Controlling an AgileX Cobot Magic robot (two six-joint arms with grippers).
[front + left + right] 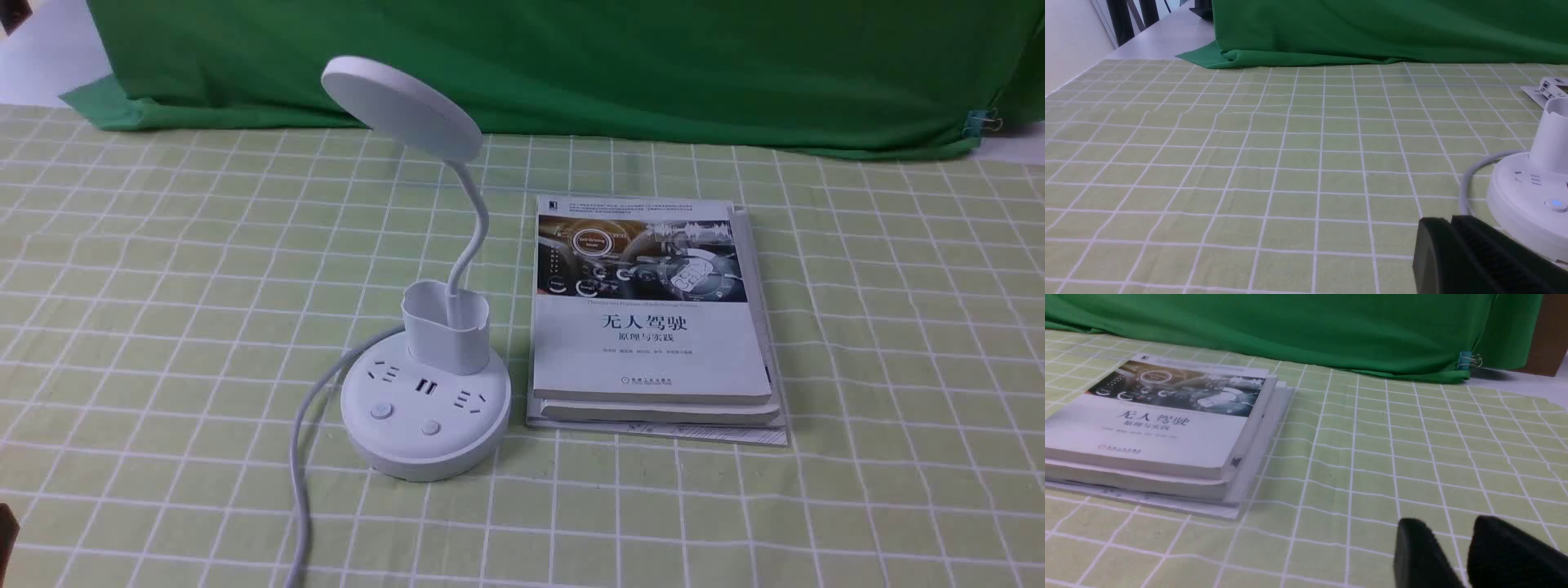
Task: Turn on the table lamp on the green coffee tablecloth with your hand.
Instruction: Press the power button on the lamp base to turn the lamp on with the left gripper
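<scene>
Your table lamp point(445, 335) stands on the green coffee tablecloth point(163, 286), left of centre, with a stack of books point(653, 327) just beside it on the right. Its cord point(304, 457) trails toward the robot. One base button point(1555, 203) glows blue. Left hand point(1451, 228): low, near the lamp base, fingers together, empty. Right hand point(1457, 531): low over the cloth near the books, fingers slightly apart, empty.

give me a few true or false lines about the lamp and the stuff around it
1. The table lamp stands on the green coffee tablecloth. True.
2. The books lie to the lamp's left. False: they lie to its right.
3. Pens stick out of the cup holder. False: only the lamp's own neck rises from it.
4. A binder clip hangs on the dark green backdrop. True.
</scene>
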